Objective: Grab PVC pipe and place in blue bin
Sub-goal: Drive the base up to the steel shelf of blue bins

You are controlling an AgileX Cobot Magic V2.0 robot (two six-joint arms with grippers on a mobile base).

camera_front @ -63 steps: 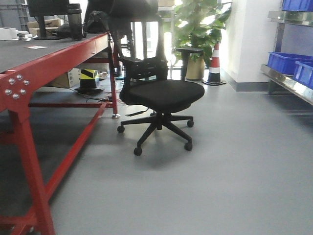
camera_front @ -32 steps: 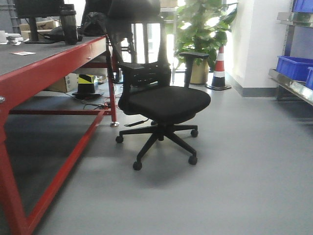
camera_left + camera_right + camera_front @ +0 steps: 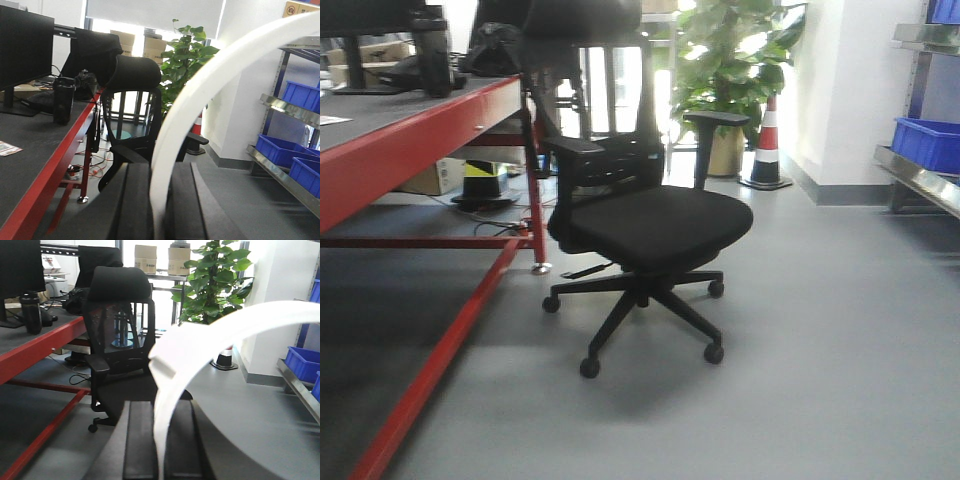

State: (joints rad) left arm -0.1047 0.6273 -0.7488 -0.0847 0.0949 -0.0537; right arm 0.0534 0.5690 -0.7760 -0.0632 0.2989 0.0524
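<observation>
A white curved PVC pipe (image 3: 200,95) rises from between the dark pads of my left gripper (image 3: 161,169), which is shut on it, and arcs up to the right. In the right wrist view the same kind of white pipe (image 3: 210,337) bends rightward out of my right gripper (image 3: 162,406), also shut on it. Blue bins (image 3: 927,142) sit on a metal shelf at the far right. They show as blue bins (image 3: 280,148) in the left wrist view and blue bins (image 3: 300,362) in the right wrist view. Neither gripper appears in the front view.
A black office chair (image 3: 645,225) stands on the grey floor straight ahead. A red-framed table (image 3: 415,135) runs along the left with a monitor and bottle on it. A potted plant (image 3: 730,60) and traffic cone (image 3: 767,150) stand behind. The steel shelf (image 3: 918,178) lines the right wall.
The front view has moved forward: the chair has grown larger, the table has slid out to the left, and the blue bins have shifted toward the right edge.
</observation>
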